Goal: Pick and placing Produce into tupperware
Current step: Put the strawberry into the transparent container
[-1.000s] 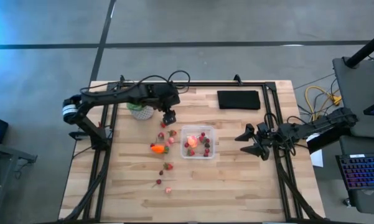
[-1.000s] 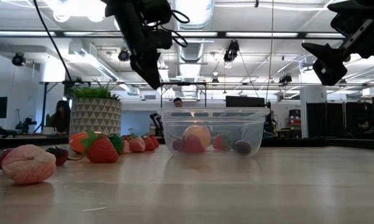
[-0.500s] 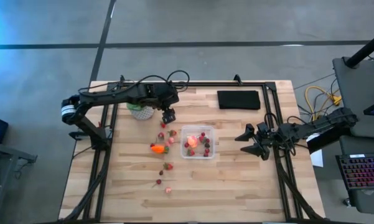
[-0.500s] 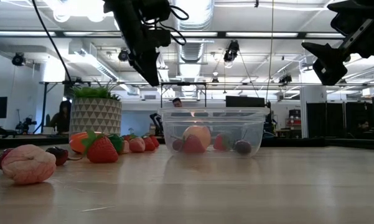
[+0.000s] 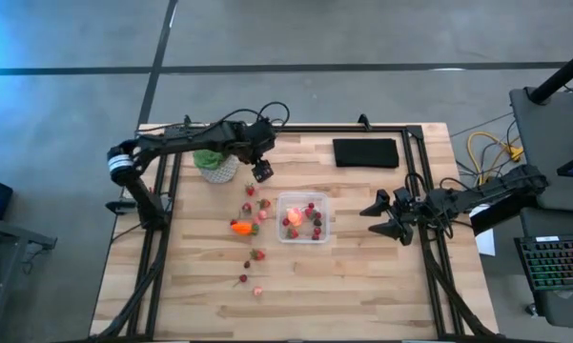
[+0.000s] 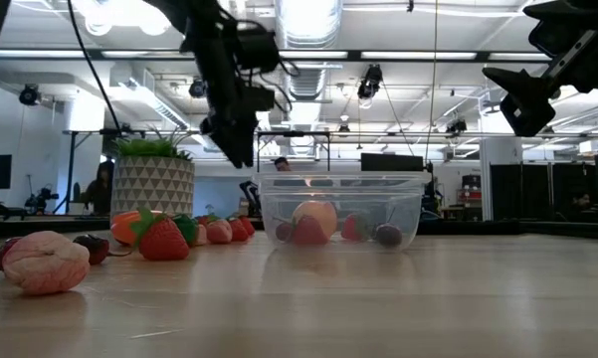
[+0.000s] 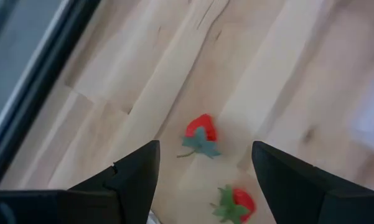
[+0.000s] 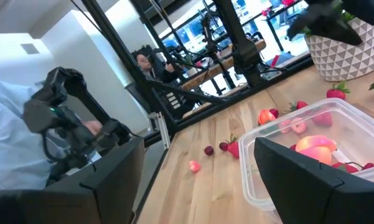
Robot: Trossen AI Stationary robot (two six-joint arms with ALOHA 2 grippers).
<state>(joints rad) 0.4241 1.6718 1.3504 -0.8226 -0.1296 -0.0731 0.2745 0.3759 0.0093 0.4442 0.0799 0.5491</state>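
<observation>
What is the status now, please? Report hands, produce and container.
Left hand open, empty, above loose strawberries. Right hand open, waiting beside tupperware. Some fruit already inside. Nothing blocking.

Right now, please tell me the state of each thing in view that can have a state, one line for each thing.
left pincer: open, empty, raised above the table near the plant pot.
right pincer: open, empty, waiting at the table's right edge.
tupperware: lidless, upright, partly filled with produce.
loose strawberries: lying on the table, outside the tupperware.
carrot: lying on the table, beside the tupperware.
plant pot: upright.
</observation>
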